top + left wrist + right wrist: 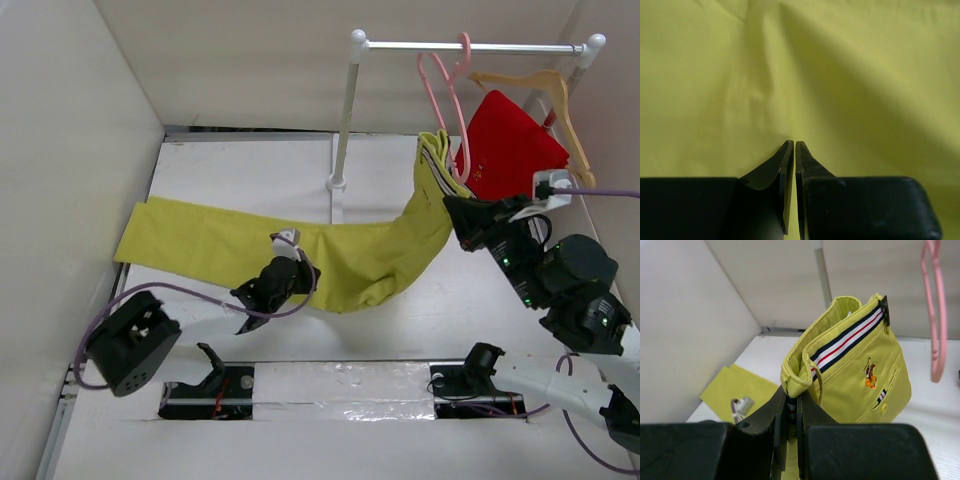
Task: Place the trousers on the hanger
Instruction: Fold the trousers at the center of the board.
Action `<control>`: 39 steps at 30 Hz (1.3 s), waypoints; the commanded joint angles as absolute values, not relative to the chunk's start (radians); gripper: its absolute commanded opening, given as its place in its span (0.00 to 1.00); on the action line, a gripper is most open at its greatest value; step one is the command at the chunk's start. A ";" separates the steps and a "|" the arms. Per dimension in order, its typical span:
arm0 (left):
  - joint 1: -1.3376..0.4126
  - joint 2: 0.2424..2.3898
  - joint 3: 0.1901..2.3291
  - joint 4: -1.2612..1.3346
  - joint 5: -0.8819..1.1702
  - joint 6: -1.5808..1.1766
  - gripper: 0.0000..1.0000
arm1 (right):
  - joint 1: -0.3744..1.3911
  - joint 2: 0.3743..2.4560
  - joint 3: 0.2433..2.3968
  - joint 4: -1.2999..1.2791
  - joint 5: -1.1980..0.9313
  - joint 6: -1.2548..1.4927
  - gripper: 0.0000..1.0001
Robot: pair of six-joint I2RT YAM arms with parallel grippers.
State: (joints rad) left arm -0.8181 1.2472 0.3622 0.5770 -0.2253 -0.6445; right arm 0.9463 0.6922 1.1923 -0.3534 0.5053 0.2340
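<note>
**Desk:** What does the overhead camera give that the wrist cameras miss?

**Photographer:** The whole layout. The trousers (220, 245) lie across the white table (240, 170), with the legs flat and trailing toward 9 o'clock. The waist end is held up off the surface at 3 o'clock by the right gripper (452, 205). The hanger (452, 95) hangs by its hook from a white rail (470, 46), at 12 o'clock from that gripper. Beside it are a red garment (505, 145) and a wooden hanger (540, 82).

**Desk:** And the wrist views?

**Photographer:** The right one shows the grip itself. The jaws are clamped on the folded waistband, with the striped trim and a small embroidered logo (870, 376) facing the lens. The pink hanger sits at 2 o'clock of the waist, clearly apart from the cloth. The left one shows only yellow-green fabric and the left gripper (792, 145). Its jaws are drawn together to a sliver, and creases run into the tips, which pinch the cloth around mid-leg.

**Desk:** Are the trousers on the hanger?

**Photographer:** Not yet. The waist is near it, just below the hook at 6 o'clock.
</note>
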 commanded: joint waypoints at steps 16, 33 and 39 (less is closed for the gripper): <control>-1.255 1.952 0.947 0.759 -0.180 -0.781 0.00 | 0.876 0.752 1.499 -0.364 0.426 0.103 0.00; -0.993 0.989 0.532 0.352 -0.374 -0.735 0.37 | 0.848 1.110 1.517 -0.153 0.241 0.181 0.00; -0.908 0.479 0.569 0.045 -0.492 -0.726 0.35 | 0.839 1.271 1.600 -0.074 0.186 0.221 0.00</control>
